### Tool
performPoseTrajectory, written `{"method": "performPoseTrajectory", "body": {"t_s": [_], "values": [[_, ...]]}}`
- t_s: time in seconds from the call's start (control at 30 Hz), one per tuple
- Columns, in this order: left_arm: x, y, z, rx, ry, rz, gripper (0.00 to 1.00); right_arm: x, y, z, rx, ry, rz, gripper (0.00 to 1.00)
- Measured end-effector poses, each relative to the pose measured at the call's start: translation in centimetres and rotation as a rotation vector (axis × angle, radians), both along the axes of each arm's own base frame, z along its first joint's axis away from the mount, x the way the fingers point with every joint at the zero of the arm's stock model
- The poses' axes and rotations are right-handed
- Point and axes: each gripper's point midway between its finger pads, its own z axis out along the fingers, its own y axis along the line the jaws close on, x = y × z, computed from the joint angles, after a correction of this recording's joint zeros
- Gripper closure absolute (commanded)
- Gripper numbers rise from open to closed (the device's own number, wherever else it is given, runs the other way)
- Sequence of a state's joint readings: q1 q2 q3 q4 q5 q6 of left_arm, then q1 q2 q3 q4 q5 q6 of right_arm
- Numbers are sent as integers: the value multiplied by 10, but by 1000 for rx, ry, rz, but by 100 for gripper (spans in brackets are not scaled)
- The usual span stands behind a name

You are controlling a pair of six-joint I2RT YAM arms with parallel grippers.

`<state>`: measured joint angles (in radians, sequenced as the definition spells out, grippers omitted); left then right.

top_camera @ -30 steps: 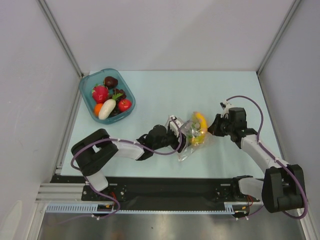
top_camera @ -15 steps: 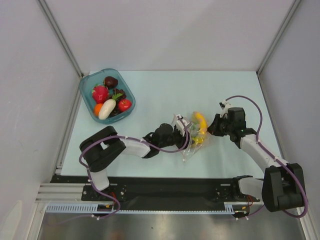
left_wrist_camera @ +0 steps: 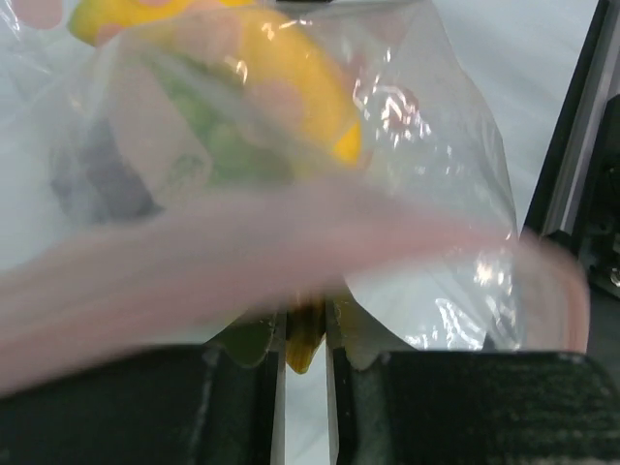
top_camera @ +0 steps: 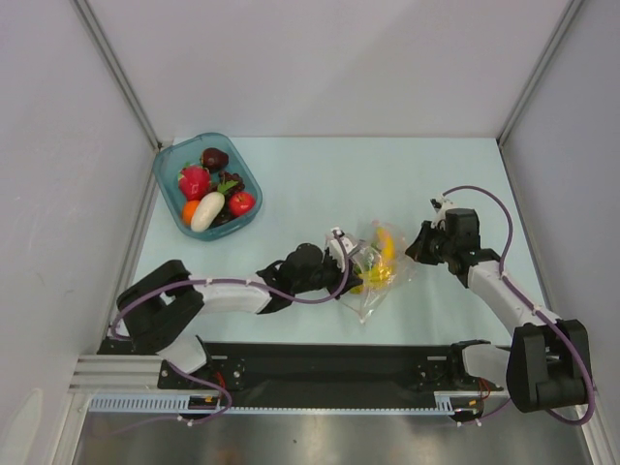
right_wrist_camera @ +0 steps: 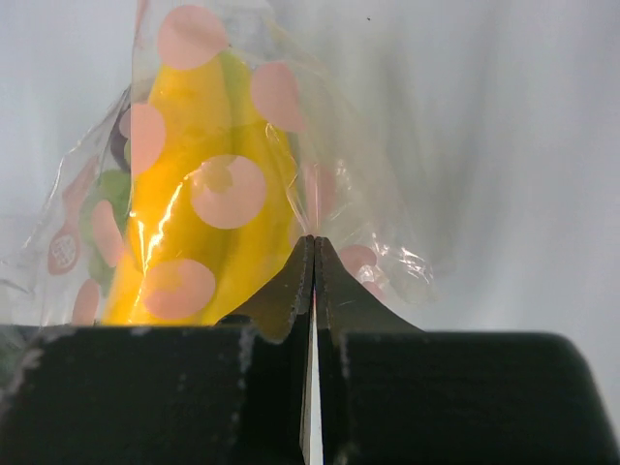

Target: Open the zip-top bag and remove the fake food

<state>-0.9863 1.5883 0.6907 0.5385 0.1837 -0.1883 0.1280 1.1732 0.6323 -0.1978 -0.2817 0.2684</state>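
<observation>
The zip-top bag (top_camera: 373, 276) lies right of the teal tray (top_camera: 158, 184), well apart from it, with a yellow banana (top_camera: 387, 254) and green grapes (left_wrist_camera: 223, 145) inside. Right gripper (top_camera: 417, 250) — jaws fully together, pinching the bag edge farthest from the tray. Left gripper (top_camera: 345, 260) — jaws nearly together at the tray-side edge; grip cannot be confirmed.

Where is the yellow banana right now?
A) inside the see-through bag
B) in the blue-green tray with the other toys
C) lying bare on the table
A: the banana shows through the spotted plastic of the zip-top bag.
</observation>
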Motion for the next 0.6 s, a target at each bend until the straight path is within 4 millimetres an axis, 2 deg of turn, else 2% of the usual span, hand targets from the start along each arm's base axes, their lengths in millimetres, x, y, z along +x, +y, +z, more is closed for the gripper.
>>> {"method": "performPoseTrajectory", "body": {"t_s": [0.37, 0.6], "values": [[-15, 44, 17, 58, -7, 59, 100, -1, -4, -2, -10, 10, -15, 100], [-22, 66, 52, 22, -42, 88, 100, -1, -6, -2, -15, 10, -22, 100]]}}
